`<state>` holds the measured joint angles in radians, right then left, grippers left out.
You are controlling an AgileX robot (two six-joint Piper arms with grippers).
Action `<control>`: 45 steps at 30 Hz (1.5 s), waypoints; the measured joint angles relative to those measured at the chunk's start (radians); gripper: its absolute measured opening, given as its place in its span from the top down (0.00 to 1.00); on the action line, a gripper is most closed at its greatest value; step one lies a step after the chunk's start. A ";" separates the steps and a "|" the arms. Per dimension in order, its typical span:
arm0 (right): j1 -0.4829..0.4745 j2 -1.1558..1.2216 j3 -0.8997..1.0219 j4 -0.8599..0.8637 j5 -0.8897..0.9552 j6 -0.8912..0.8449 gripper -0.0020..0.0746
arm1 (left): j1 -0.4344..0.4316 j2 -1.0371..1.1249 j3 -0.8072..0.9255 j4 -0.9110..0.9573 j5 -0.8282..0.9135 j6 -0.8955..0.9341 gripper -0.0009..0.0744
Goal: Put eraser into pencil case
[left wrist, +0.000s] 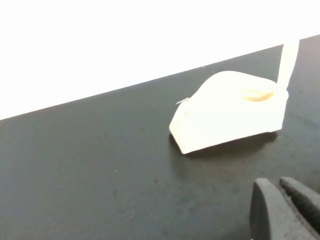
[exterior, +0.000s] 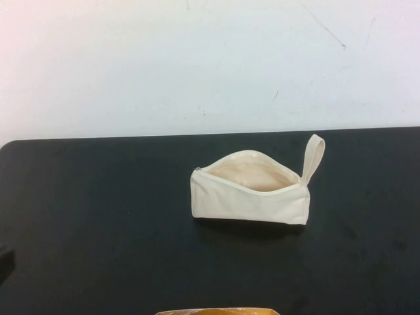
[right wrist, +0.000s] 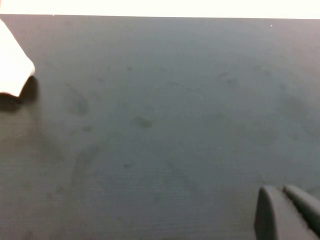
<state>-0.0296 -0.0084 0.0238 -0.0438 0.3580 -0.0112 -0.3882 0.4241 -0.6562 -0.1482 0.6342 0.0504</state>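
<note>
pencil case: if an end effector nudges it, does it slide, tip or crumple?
Pencil case looks like soft canvas, mouth sagging open: likely dents before sliding. Sitting on a narrow base, it may tip. Loop strap probably flops. Left end effector and right end effector are both clear of it.

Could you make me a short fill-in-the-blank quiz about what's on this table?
1. The pencil case lies on a ___ table.
2. The pencil case's zip is ___, showing the beige lining.
3. Its loop strap sticks up at the robot's ___ end.
4. The left gripper and right gripper both hold ___.

Answers: black; open; right; nothing
</note>
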 joint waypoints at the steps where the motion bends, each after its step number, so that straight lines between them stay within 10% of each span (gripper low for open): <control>1: 0.000 0.000 0.000 0.000 0.000 0.000 0.98 | 0.000 -0.023 0.008 0.004 0.002 -0.008 0.99; 24: 0.000 0.000 0.000 0.000 0.000 0.000 0.98 | 0.003 -0.072 0.080 0.167 0.005 -0.050 0.99; 35: 0.000 0.000 0.000 0.000 0.000 0.000 0.98 | 0.212 -0.212 0.454 0.148 -0.551 -0.056 0.99; 45: 0.000 0.000 0.000 0.000 0.000 0.000 0.98 | 0.378 -0.431 0.675 0.109 -0.580 -0.071 0.99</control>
<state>-0.0296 -0.0084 0.0238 -0.0438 0.3580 -0.0112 -0.0106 -0.0068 0.0190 -0.0393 0.0543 -0.0210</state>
